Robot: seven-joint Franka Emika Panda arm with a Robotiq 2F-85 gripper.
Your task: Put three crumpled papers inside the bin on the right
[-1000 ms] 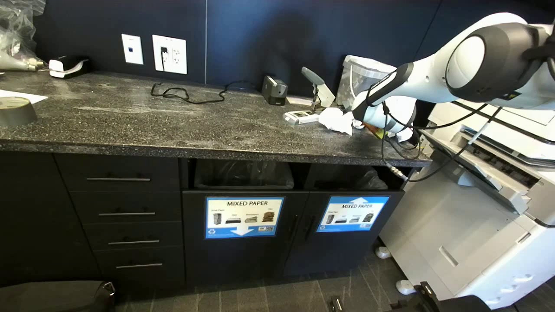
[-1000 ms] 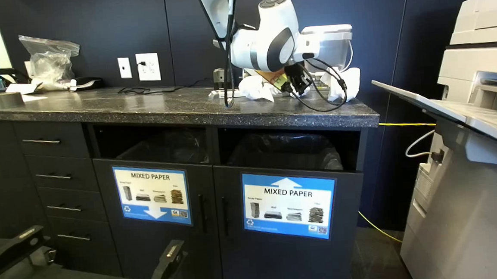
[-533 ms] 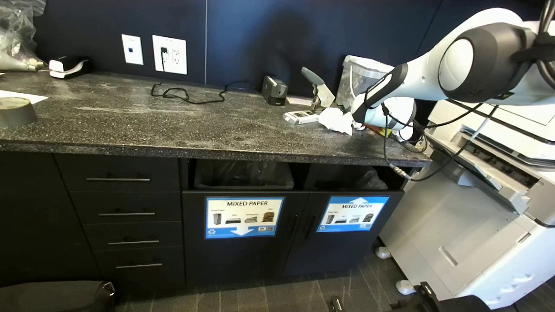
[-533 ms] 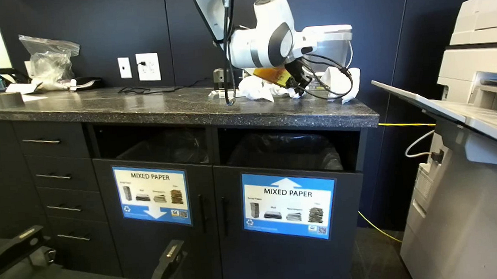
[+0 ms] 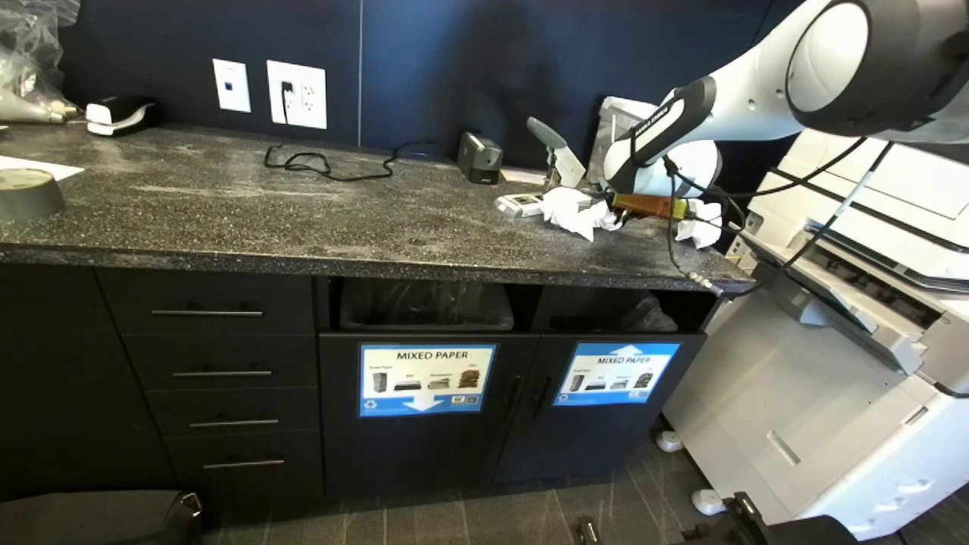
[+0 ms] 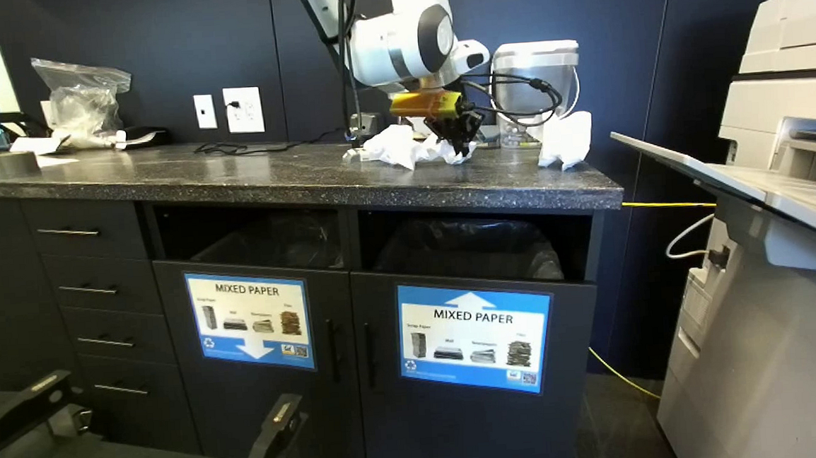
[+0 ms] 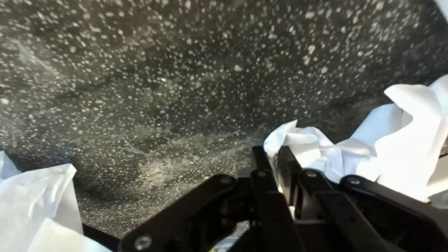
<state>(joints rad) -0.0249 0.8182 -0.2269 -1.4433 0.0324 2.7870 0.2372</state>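
Several white crumpled papers lie on the dark counter. My gripper (image 7: 273, 150) is shut on the edge of the small middle crumpled paper (image 7: 318, 148), close to the counter; the gripper also shows in an exterior view (image 6: 461, 148). A bigger crumpled paper (image 6: 394, 147) touches or nearly touches the middle one; it is at the right in the wrist view (image 7: 413, 136). Another crumpled paper (image 6: 567, 140) stands apart near the counter's right end, at lower left in the wrist view (image 7: 38, 206). The right bin (image 6: 476, 423) has an open slot with a dark liner above its light-blue sign.
A translucent lidded container (image 6: 536, 72) stands behind the papers. A stapler (image 5: 556, 151) and a pencil sharpener (image 5: 480, 157) stand to the left. A similar bin (image 6: 263, 408) adjoins the right one. A printer (image 6: 755, 236) stands right of the counter. Cables hang from the arm.
The gripper has moved left toward the bigger paper and turned, still shut on the middle paper. The bigger paper has shifted slightly left. The right paper is less covered.
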